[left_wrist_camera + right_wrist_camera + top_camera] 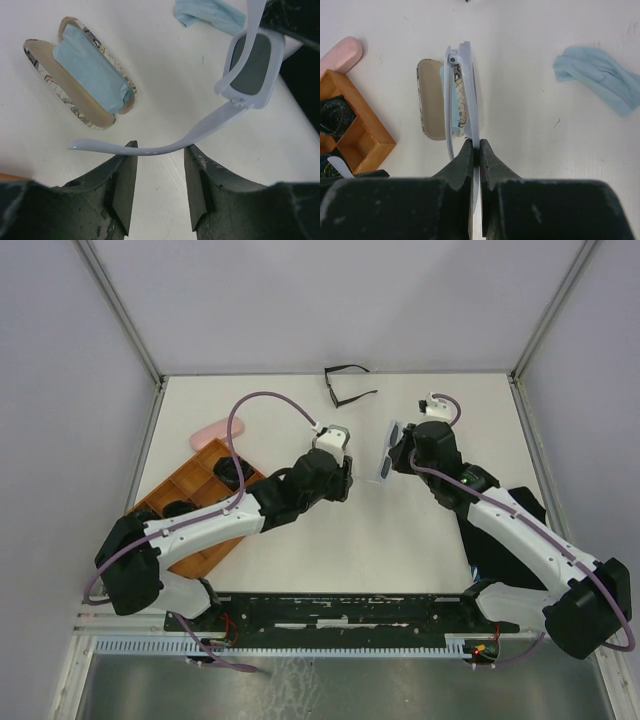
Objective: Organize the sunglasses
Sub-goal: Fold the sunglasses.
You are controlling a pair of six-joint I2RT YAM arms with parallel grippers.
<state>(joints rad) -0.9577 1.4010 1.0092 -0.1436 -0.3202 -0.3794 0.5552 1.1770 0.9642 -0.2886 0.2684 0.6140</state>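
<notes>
On the white tabletop (420, 530), at the left: 1 wooden compartment tray (176, 473), with 1 pink case (210, 433) just beyond its far corner. At the far edge: 1 pair of thin black glasses (356, 398), arms unfolded. Nearer the middle: 1 open patterned case (47, 67) with 1 pale-blue cloth (90, 75) inside, and 1 crumpled light-blue cloth (600, 75) well apart from it.

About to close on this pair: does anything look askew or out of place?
Yes. The pale-framed sunglasses pinched in the right tool have one arm splayed wide, crossing the open fingertips of the left tool. The thin black glasses lie unfolded at the far edge of the table, and a blue cloth sits crumpled loose.
</notes>
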